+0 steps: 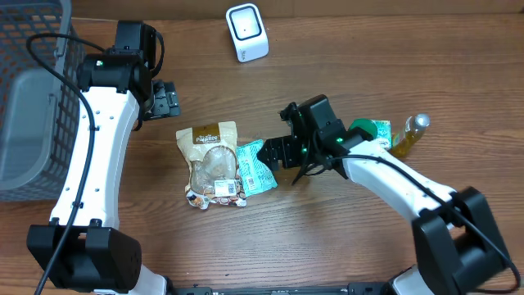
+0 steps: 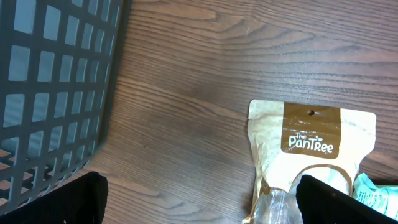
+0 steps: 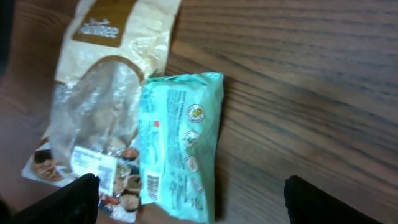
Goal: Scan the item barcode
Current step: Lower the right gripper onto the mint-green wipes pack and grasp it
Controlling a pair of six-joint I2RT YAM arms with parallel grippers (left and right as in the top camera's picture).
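Note:
A teal snack packet [image 3: 177, 143] lies flat on the wood table, its printed barcode [image 3: 151, 185] facing up. It partly overlaps a brown PanTree pouch [image 3: 106, 93] on its left. My right gripper [image 3: 199, 205] hovers open over the packet's near end, and the packet [image 1: 255, 166] lies just left of the gripper [image 1: 270, 154] in the overhead view. The white barcode scanner [image 1: 246, 31] stands at the back of the table. My left gripper [image 1: 168, 100] is open above bare wood, up and left of the pouch [image 1: 213, 160], with nothing between its fingers [image 2: 336, 202].
A grey plastic basket [image 1: 33, 106] fills the left edge, close to my left arm. A green packet [image 1: 372, 129] and a bottle of yellow liquid [image 1: 409, 135] lie at the right, behind my right arm.

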